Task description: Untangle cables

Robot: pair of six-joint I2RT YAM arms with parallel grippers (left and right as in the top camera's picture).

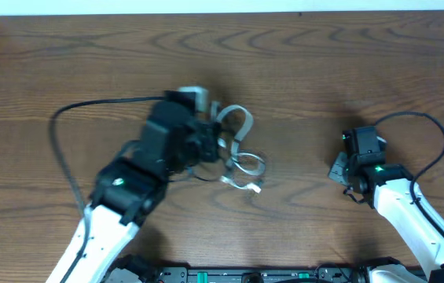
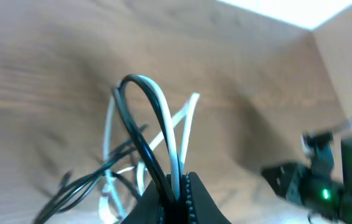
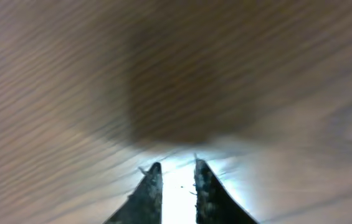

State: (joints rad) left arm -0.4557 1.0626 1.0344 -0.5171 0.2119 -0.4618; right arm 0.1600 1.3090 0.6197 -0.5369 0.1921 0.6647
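Cables [image 2: 157,124] pinched in left end effector [image 2: 179,186], looped above table [image 2: 51,62].

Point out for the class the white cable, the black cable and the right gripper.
white cable [image 2: 166,124], left wrist view, on its raised loop.
black cable [image 2: 139,140], left wrist view, on the strand beside the white one.
right gripper [image 3: 177,186], right wrist view, midway between its fingers.

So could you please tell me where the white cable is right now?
In the overhead view the white cable is near the table's centre, looped against the left end effector. The left wrist view shows it pinched there with the black cable.
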